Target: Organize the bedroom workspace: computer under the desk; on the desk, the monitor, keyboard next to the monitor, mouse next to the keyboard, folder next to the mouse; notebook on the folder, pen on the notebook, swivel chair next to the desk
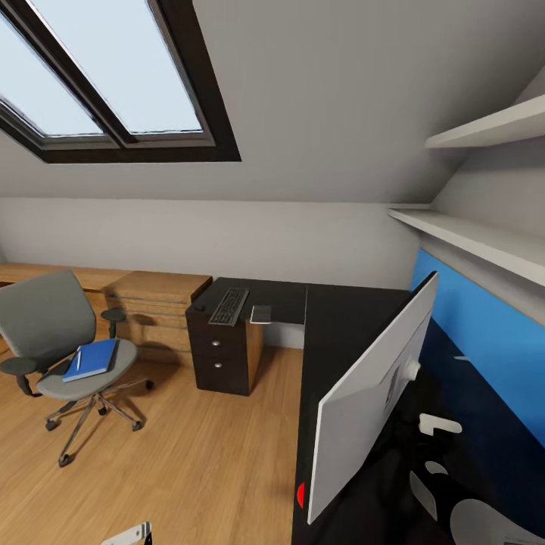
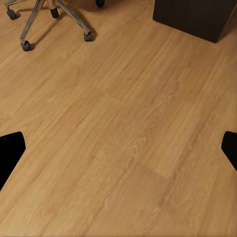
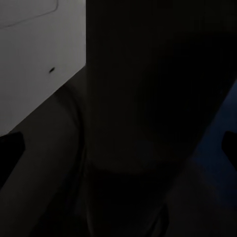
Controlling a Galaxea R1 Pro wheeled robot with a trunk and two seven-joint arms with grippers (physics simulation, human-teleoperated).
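The black-topped desk runs along the right and far wall. The monitor stands on it, pale back toward me. On the desk's far end lies the keyboard, with a small flat grey thing beside it; I cannot tell if that is the notebook or the mouse. The swivel chair stands at the left, apart from the desk, with the blue folder and white pen on its seat. My left gripper hangs open over bare floor. My right gripper is open behind the monitor. The computer is out of view.
A black drawer unit stands under the desk's far end, beside a wooden dresser. Wall shelves hang above the blue back panel. The chair's chrome base and the drawer unit border open wood floor.
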